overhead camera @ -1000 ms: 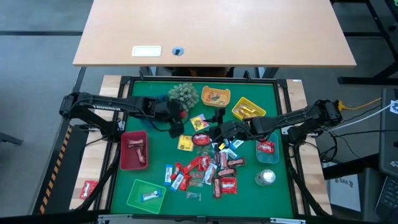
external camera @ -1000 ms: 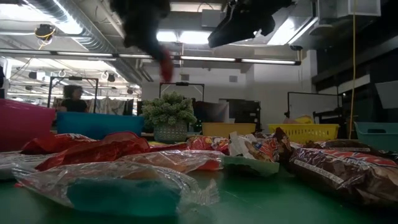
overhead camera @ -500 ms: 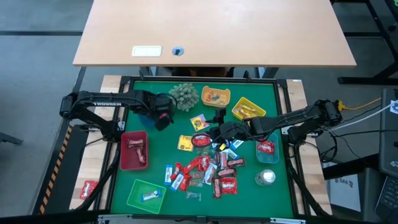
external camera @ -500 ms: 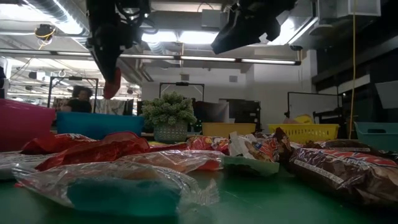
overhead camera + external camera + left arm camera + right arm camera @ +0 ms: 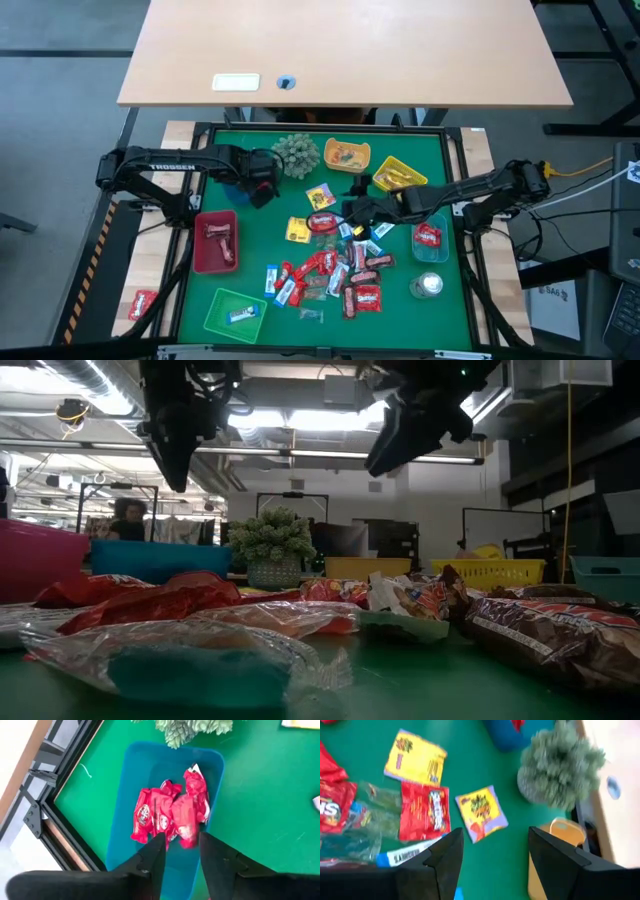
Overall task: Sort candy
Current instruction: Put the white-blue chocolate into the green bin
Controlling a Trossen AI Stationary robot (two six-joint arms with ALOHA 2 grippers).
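Now the drop is being made by the left gripper (image 5: 182, 845), which hangs over the blue tray (image 5: 125, 840); its jaws are seen parted with nothing between them, and the red candy (image 5: 172, 812) lies in the tray directly beneath and just ahead of the jaw tips. For a clean finish, the jaws are best kept apart and lifted straight up, so no wrapper is caught and dragged back over the tray wall, which runs close on either side of the jaws.

Over at the right gripper (image 5: 492, 852), partly open, empty jaws are held above the pile. A red packet (image 5: 431, 815) sits just ahead of one jaw, a small yellow packet (image 5: 482, 812) lies ahead of the gap, and a larger yellow packet (image 5: 415, 760) is farther out. A single flat packet at the pile's edge is probably the easiest pick, with overlapping wrappers avoided.

Underneath it all, a green worktop (image 5: 260, 255) is seen, with the main heap of candy (image 5: 340, 270) near its middle, well apart from the left jaws. Around it are set a red tray (image 5: 200, 262), a green tray (image 5: 218, 318) and two yellow trays (image 5: 398, 175), plus a spiky plant ball (image 5: 295, 153) just beside the left jaws.

Beyond, a workshop room with ceiling strip lights is glimpsed, and a person (image 5: 128, 518) is visible far back.
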